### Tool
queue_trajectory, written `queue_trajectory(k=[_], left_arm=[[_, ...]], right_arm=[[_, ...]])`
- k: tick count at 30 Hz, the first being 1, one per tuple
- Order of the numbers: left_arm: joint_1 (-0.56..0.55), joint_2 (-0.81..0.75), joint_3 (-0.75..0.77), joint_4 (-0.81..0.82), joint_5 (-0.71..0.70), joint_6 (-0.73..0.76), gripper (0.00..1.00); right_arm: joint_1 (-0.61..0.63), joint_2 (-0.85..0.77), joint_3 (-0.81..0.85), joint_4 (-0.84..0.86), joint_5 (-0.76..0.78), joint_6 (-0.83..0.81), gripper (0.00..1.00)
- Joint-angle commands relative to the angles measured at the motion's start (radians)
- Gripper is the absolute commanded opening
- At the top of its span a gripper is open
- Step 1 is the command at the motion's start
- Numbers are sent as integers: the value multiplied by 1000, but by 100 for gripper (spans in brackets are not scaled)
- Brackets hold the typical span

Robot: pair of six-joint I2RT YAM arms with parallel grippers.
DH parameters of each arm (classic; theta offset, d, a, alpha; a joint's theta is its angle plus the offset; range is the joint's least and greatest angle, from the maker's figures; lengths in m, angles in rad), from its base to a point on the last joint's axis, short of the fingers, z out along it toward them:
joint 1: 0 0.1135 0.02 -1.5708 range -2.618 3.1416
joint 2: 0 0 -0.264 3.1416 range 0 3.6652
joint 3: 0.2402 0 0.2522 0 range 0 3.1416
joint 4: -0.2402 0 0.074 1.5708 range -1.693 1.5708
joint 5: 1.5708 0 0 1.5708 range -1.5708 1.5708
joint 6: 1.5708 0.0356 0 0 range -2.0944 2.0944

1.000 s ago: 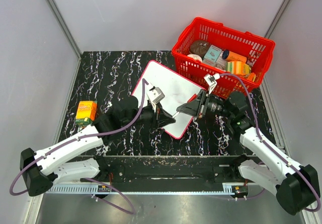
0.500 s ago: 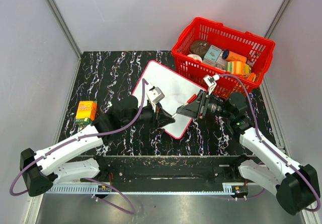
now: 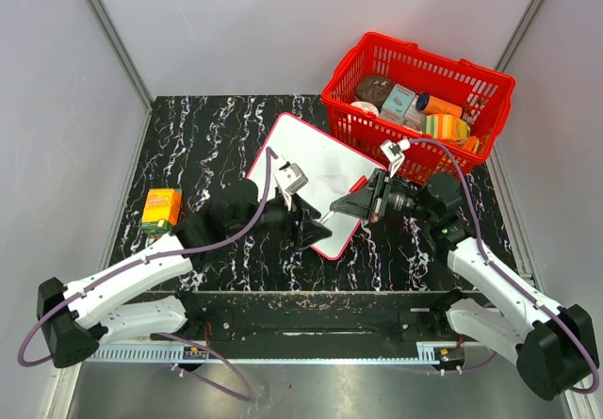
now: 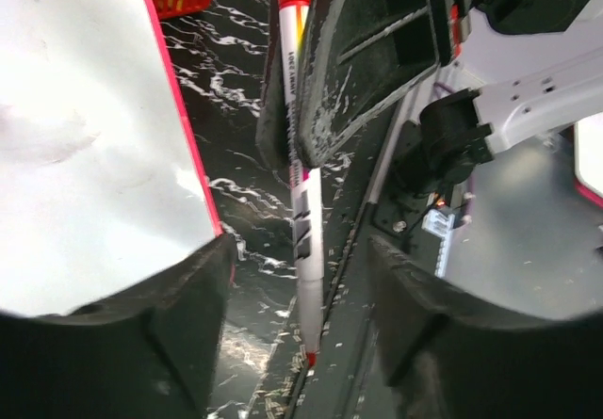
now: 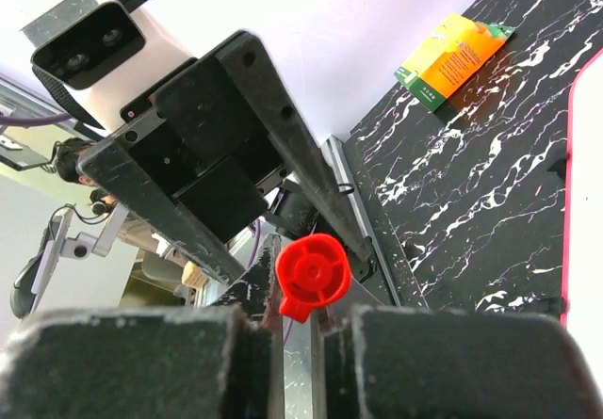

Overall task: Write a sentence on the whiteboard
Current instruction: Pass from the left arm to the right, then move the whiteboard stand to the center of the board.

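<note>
Starting at the left of the top view, there's an orange box [image 3: 162, 206] sitting by itself on the black marbled table [image 3: 207, 136], well away from everything else. Next is the left gripper [image 3: 309, 223], hovering over the near edge of the whiteboard [image 3: 311, 160]. The board lies flat mid-table and it's skewed: its long axis runs diagonally from back-left to front-right, and the far right corner is just beside the red basket [image 3: 443, 56] of groceries. From up there you honestly can't read either set of jaws, the wrist cams are what sort it out. The left wrist view shows a marker [image 4: 301, 202] running straight up and down the frame, with the red end up top and the white barrel inside the other arm's black fingers [image 4: 377, 61]. Its lower end hangs between the left fingers [image 4: 122, 334] with a clear gap on each side, so that gripper is partly open and holding nothing. That view also shows a faint smudge on the white surface. The right wrist view looks down the marker end-on, so all you get is the red butt end sticking out from between its own fingers [image 5: 471, 362]. So the right gripper [image 3: 350, 204] is clamped on the marker, pointing it at the left gripper.
</note>
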Motion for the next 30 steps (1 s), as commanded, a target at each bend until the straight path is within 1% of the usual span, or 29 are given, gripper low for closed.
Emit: queue_trajectory(k=[1, 2, 3, 7, 10, 11, 13, 14, 17, 21, 22, 24, 25, 30], left_arm=[[6, -56, -4, 33, -35, 7, 74], [4, -67, -9, 30, -46, 5, 83], [6, -81, -23, 27, -60, 2, 99], [6, -157, -73, 22, -132, -16, 99], [6, -200, -106, 14, -221, -32, 99], [6, -208, -110, 8, -274, -33, 99], [6, -226, -122, -16, -334, -44, 99], [6, -231, -126, -23, -412, -51, 99], [12, -228, -133, -56, -527, -73, 99], [69, -178, -115, -162, -586, -110, 99], [108, -144, -113, -179, -589, -119, 99], [152, -107, -110, -234, -584, -151, 99], [188, -70, -109, -248, -586, -160, 99], [267, 52, -142, -283, -635, -180, 99]], right_arm=[[7, -36, 0, -7, 7, -40, 0], [7, -42, 0, -16, 18, -46, 0], [7, -51, -2, -45, 29, -55, 0], [6, -103, -18, -116, 95, -103, 0], [9, -114, -31, -150, 113, -126, 0], [6, -112, -25, -169, 119, -133, 0], [9, -96, -14, -185, 118, -153, 0], [7, -88, 0, -205, 120, -161, 0], [7, -66, 15, -222, 121, -183, 0], [7, -74, 12, -229, 142, -199, 0], [7, -80, 12, -236, 152, -203, 0], [7, -82, 14, -245, 155, -212, 0], [6, -80, 17, -249, 156, -213, 0], [7, -79, 15, -271, 170, -210, 0]])
